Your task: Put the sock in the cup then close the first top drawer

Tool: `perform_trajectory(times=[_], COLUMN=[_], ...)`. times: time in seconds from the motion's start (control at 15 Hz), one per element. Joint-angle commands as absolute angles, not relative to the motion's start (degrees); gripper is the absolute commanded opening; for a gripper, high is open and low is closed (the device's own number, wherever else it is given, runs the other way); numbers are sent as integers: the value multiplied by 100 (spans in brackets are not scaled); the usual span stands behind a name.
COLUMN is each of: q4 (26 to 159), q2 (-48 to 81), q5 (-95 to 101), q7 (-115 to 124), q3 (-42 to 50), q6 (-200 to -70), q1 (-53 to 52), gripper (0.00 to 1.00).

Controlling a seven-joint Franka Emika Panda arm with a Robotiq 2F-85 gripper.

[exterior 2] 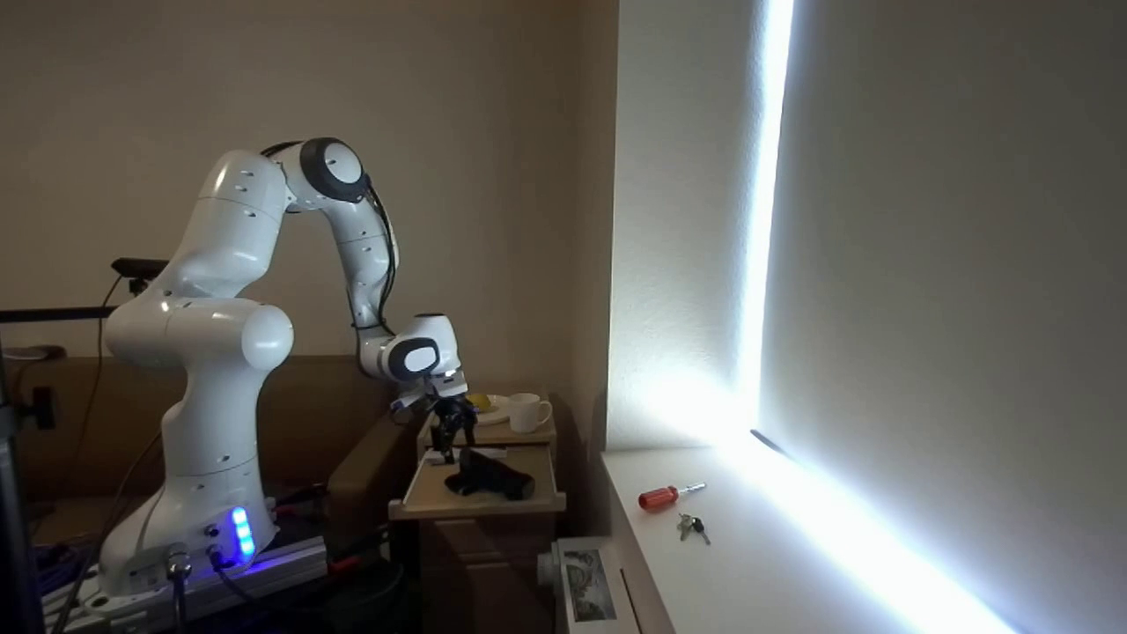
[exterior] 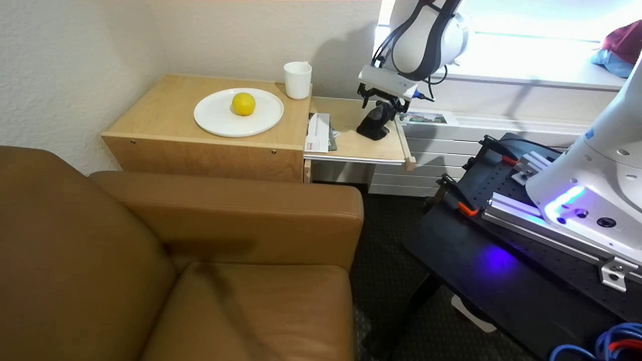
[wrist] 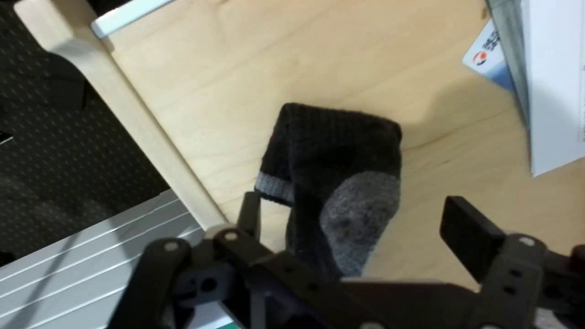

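The sock is laid limp, seemingly folded back on itself, on the bottom of the first top drawer, which is drawn out, presumably so that its contents can be reached from above. The claw is spread wide and nothing is held; its jaws are set astride the sock, apparently so that the cloth can be pinched across its width. The folded end is not touched by the nearer jaw. The papers are placed well apart, so the grip should not be hindered by them. The cup is stood upright on the table, near the edge above the drawer, where only a short carry should be needed. Closing is best deferred until the sock is lodged inside.
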State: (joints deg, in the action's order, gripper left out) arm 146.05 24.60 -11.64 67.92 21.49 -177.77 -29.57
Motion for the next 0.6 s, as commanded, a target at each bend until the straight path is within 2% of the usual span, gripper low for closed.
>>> perform_trajectory(times=[0.0,0.13,0.53], q4=[14607,14467,14226], q2=[2474,2519,2524], q5=[-1148,-1176,-1169], q7=[6799,6822,6806], q3=[2192,2124,1797], q6=[-17770,-17646,-17209], q1=[-2955,-2919,-2532], gripper=[75,67,24])
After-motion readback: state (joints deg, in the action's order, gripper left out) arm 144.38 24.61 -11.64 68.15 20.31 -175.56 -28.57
